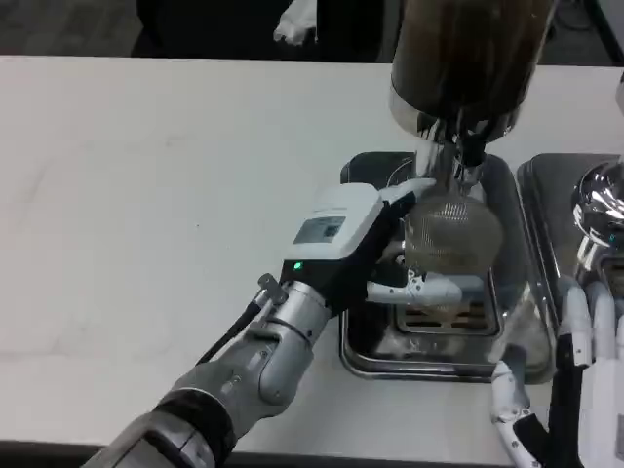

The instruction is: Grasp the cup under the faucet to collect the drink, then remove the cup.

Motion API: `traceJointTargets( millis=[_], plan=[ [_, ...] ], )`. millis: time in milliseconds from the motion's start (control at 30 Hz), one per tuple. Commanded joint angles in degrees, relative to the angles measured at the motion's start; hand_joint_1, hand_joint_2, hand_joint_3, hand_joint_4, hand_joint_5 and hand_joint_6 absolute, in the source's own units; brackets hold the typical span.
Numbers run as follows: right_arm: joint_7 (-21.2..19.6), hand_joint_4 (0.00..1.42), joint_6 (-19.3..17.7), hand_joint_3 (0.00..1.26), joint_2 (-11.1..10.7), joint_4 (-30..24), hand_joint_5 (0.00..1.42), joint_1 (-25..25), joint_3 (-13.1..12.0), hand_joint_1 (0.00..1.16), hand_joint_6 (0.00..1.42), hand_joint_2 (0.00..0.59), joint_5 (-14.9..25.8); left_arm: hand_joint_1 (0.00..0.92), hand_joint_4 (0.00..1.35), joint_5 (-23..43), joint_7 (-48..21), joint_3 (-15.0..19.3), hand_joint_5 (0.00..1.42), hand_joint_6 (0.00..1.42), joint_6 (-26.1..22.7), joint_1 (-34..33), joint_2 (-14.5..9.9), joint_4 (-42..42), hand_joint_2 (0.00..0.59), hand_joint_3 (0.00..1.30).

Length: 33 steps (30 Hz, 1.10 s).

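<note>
The left forearm rises from the lower left edge and slants up to the right, its wrist straight. The left hand (366, 239) shows its white back upward, with a small green light lit near the wrist; its fingers (429, 289) wrap around the clear cup (450, 234). The right hand (575, 390) sits at the lower right corner, fingers extended upward and apart, holding nothing.
</note>
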<state>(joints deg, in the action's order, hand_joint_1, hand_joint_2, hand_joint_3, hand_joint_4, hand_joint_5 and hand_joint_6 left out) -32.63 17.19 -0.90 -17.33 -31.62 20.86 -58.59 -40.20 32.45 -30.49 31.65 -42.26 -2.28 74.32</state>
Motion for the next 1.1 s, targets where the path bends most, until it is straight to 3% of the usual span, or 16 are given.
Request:
traceJointTargets(
  millis=[33, 267, 467, 633, 900, 1100],
  plan=[
    [-0.9, 0.00, -0.8, 0.06, -0.3, 0.5, 0.00, 0.3, -0.3, 0.24, 0.13, 0.524, 0.8, 0.194, 0.23, 0.6, -0.3, 0.2, 0.47, 0.43, 1.3, 1.5, -0.9, -0.2, 0.000, 0.19],
    [-0.6, 0.00, -1.1, 0.06, -0.7, 1.0, 0.00, 1.1, -0.9, 0.23, 0.13, 0.520, 1.1, 0.006, 0.15, 3.9, -2.5, 2.7, 0.38, 0.36, 5.1, 2.8, -1.7, -0.6, 0.000, 0.13],
    [-0.1, 0.00, -1.7, 0.06, -1.7, 1.5, 0.00, 2.1, -1.7, 0.23, 0.13, 0.520, 1.9, 0.000, 0.08, 5.8, -2.0, 4.6, 0.34, 0.32, 7.6, 3.9, -3.6, -2.1, 0.000, 0.08],
    [1.0, 0.00, -2.2, 0.06, -3.3, 2.1, 0.00, 4.1, -2.9, 0.23, 0.13, 0.519, 3.1, 0.000, 0.02, 11.2, -3.4, 9.8, 0.31, 0.26, 12.8, 7.2, -6.6, -5.0, 0.000, 0.04],
    [3.7, 0.00, -3.8, 0.05, -5.7, 3.0, 0.00, 7.1, -5.6, 0.23, 0.12, 0.519, 6.9, 0.000, 0.00, 24.8, -20.4, 17.8, 0.21, 0.15, 23.3, 14.0, -12.2, -16.2, 0.000, 0.00],
    [4.8, 0.00, -5.0, 0.02, -5.5, 1.6, 0.00, 8.1, -5.8, 0.26, 0.12, 0.470, 8.6, 0.000, 0.00, 36.9, -36.8, 21.0, 0.09, 0.04, 23.3, 18.1, -14.1, -27.0, 0.015, 0.00]
  ],
)
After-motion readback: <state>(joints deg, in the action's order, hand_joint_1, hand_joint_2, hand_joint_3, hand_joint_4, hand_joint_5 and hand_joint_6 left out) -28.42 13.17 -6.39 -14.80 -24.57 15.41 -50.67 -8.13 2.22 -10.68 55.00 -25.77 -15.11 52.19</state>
